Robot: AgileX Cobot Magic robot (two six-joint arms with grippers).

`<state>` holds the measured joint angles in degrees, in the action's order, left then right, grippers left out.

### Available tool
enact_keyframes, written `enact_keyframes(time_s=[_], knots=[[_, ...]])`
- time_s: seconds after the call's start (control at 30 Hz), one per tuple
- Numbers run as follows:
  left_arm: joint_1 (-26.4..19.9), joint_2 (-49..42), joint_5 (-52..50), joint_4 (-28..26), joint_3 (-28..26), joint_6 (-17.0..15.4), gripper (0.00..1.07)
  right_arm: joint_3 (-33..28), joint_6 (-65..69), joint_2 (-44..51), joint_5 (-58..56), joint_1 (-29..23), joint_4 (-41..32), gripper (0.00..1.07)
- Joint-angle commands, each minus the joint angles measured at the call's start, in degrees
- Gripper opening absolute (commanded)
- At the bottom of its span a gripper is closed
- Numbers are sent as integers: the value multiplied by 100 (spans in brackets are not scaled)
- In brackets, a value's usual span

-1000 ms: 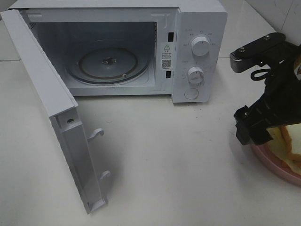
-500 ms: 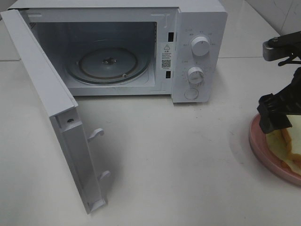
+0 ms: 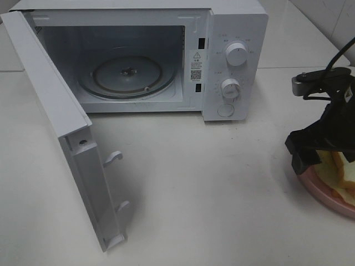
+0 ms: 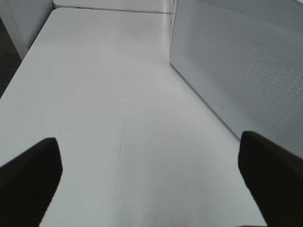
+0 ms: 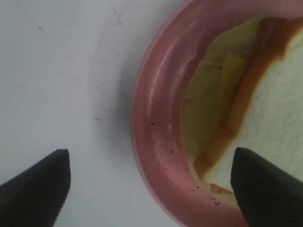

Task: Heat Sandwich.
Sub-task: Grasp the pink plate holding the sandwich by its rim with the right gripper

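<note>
Pink plate (image 5: 154, 118) rim between wide-spread right gripper (image 5: 151, 187) tips, white table (image 3: 222, 183) alongside.

The sandwich (image 3: 344, 177), white bread with tan crust and yellow-orange filling, is laid on a round pink plate (image 3: 315, 183).

Bench (image 5: 61, 71): white, faintly scuffed. Plate (image 5: 156, 109): round, pink, rim flecked with dark specks, resting on the bench. Sandwich (image 5: 284, 104): white bread with tan crust and pale yellow filling, lying on the plate. Right gripper (image 5: 151, 189): jaws stood wide apart, one dark fingertip (image 5: 35, 187) over bare bench, the other over the sandwich, plate rim between them.
</note>
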<state>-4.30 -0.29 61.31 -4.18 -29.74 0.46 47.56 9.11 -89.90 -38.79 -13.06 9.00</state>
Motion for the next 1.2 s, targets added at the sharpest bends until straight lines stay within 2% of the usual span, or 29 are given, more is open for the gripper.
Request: enact_keyframes(time_s=[0.03,0.23,0.53,0.93,1.07,1.17,1.2], knots=[[29,-92,6,-6,11,11,96,149,-92,-315,63,46,6,87],[29,-92,6,-6,11,11,96,378,-92,-900,269,46,29,86],[29,-92,6,-6,11,11,96,378,-92,-1461,584,46,63,86],[29,-92,6,-6,11,11,96,378,-92,-1719,636,46,46,84],[29,-92,6,-6,11,11,96,378,-178,-1719,561,46,52,81],[29,-92,6,-6,11,11,96,378,-223,-1719,378,46,52,71],[29,-92,6,-6,11,11,96,378,-223,-1719,378,46,52,71]])
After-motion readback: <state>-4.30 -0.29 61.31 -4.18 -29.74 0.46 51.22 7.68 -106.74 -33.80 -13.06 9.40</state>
